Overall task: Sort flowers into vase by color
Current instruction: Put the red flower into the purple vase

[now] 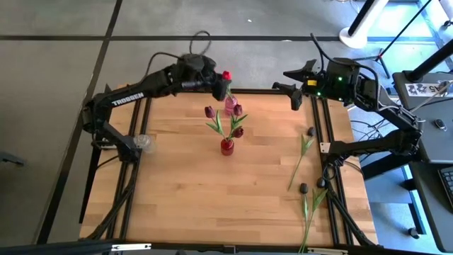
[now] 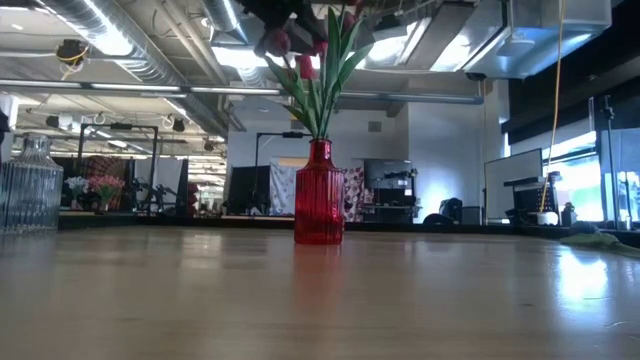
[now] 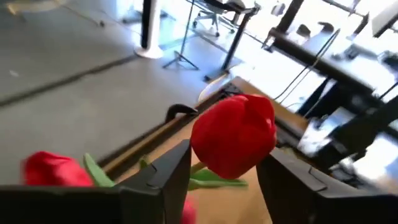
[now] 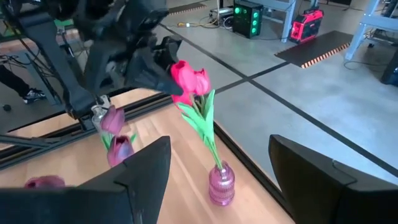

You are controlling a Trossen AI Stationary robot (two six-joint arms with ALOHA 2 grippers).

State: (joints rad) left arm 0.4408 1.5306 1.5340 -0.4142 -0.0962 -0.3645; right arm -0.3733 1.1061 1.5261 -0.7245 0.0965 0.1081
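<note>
Three red tulips point(image 4: 186, 78) stand with their stems in a small pink vase point(image 4: 222, 183) at the table's far middle. My left gripper point(image 3: 225, 152) is open above that vase, its fingers on either side of one red tulip head point(image 3: 235, 134); the other red heads are beside it. Several maroon tulips point(image 1: 223, 120) stand in a red vase point(image 2: 319, 195) at the table's middle. Three black tulips point(image 1: 303, 152) point(image 1: 308, 212) lie flat on the right side. My right gripper point(image 1: 287, 81) hangs open over the far right edge, holding nothing.
A clear ribbed glass vase point(image 1: 145, 142) stands near the table's left edge. Black frame rails point(image 1: 322, 134) run along the left and right sides. Bare wood lies in front of the red vase toward the near edge.
</note>
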